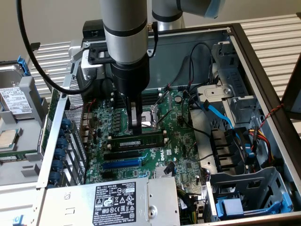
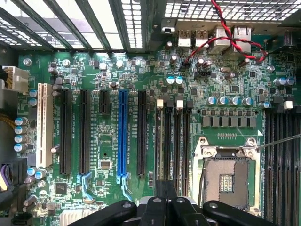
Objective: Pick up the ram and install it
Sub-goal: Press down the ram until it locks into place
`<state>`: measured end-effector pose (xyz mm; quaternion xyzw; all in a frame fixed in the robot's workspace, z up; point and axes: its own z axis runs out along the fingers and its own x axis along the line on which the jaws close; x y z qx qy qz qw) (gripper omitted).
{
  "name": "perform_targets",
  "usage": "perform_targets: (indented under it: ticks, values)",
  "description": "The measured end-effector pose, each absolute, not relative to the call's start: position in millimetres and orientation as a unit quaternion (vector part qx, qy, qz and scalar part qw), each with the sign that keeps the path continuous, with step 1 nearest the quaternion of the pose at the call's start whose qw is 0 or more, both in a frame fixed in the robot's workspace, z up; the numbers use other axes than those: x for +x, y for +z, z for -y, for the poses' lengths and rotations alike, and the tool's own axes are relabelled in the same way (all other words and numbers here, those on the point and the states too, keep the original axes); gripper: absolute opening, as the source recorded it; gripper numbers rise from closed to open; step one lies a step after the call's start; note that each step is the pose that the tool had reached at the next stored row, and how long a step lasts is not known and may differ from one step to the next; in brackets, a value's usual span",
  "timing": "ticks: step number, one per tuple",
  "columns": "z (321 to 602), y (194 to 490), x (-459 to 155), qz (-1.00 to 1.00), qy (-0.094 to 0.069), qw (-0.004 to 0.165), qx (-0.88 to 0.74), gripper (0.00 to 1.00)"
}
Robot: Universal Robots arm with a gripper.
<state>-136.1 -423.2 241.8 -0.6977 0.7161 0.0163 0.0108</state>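
Note:
The ram (image 1: 139,141) is a long dark-green strip with black chips and a pale label. It stands on edge in a memory slot of the green motherboard (image 1: 181,141), just in front of the CPU socket (image 1: 149,117). My gripper (image 1: 135,127) comes straight down from the arm, its fingers pressed together with nothing between them. The tips are right at the ram's upper edge, about mid-length; I cannot tell whether they touch it. In the wrist view the gripper (image 2: 165,195) is shut over the row of black memory slots (image 2: 171,141).
A blue slot (image 2: 122,136) and black expansion slots (image 2: 84,132) lie beside the memory slots. The power supply (image 1: 115,202) fills the case's near side. Blue and black cables (image 1: 221,117) and a drive cage (image 1: 244,197) crowd the exterior view's right.

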Motion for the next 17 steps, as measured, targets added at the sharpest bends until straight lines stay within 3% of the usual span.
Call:
perform_targets:
  ticks: [9, 17]
  values:
    - [421.4, 237.8, -131.2, -0.719, 0.027, 0.0, -0.695, 0.11]
    - [421.6, 237.2, -128.2, -0.719, 0.019, -0.007, -0.695, 0.11]
